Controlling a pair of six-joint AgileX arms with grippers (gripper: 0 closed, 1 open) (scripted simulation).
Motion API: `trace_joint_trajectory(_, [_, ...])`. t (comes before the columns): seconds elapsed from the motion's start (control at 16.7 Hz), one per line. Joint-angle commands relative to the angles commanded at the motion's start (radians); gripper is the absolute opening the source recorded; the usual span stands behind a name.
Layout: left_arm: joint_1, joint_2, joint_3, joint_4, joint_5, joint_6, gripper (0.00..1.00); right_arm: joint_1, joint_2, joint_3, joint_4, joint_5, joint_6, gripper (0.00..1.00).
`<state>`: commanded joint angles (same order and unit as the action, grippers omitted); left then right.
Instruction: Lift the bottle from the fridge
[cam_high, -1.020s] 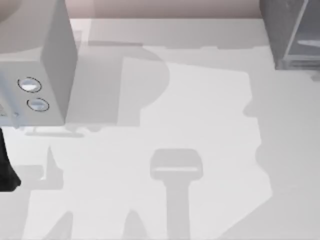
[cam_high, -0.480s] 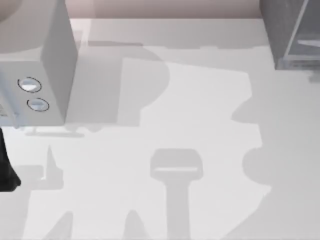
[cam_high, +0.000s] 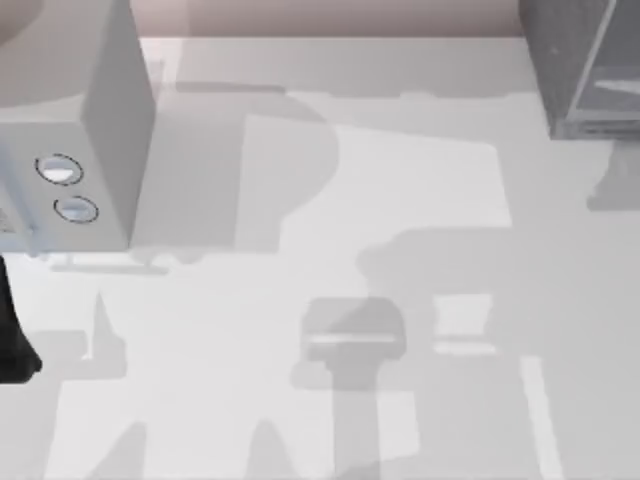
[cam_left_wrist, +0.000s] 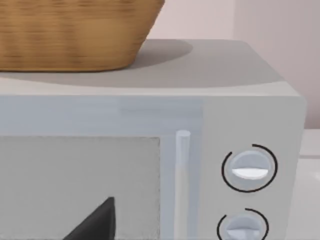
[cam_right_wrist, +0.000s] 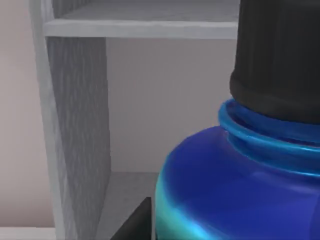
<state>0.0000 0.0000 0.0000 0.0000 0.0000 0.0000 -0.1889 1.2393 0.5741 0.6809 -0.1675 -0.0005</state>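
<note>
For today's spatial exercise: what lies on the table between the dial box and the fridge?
In the top view, only bare, shadowed table lies between the dial box and the fridge.

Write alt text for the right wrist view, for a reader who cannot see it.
A blue bottle with a ribbed black cap looms close to the camera, upright. Behind it is the grey fridge interior, with a shelf above and a side wall beside the bottle. A dark fingertip of the right gripper pokes in beside the bottle's shoulder.
</note>
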Motion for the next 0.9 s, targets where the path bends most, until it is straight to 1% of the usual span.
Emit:
trace_joint_trajectory(0.3, [0.000,0.000,0.000,0.000,0.000,0.000,1.00,0.076,-0.585,-0.259,-0.303,0.069,0.005,0.00])
trace_joint_trajectory(0.48, [0.000,0.000,0.000,0.000,0.000,0.000,1.00,0.121,-0.885,-0.398,-0.467,0.109,0.005,0.00])
trace_joint_trajectory(0.72, [0.000,0.000,0.000,0.000,0.000,0.000,1.00,0.169,-1.146,-0.526,-0.622,0.150,0.003,0.00])
trace_joint_trajectory(0.9, [0.000,0.000,0.000,0.000,0.000,0.000,1.00,0.187,-1.232,-0.570,-0.676,0.166,0.001,0.00])
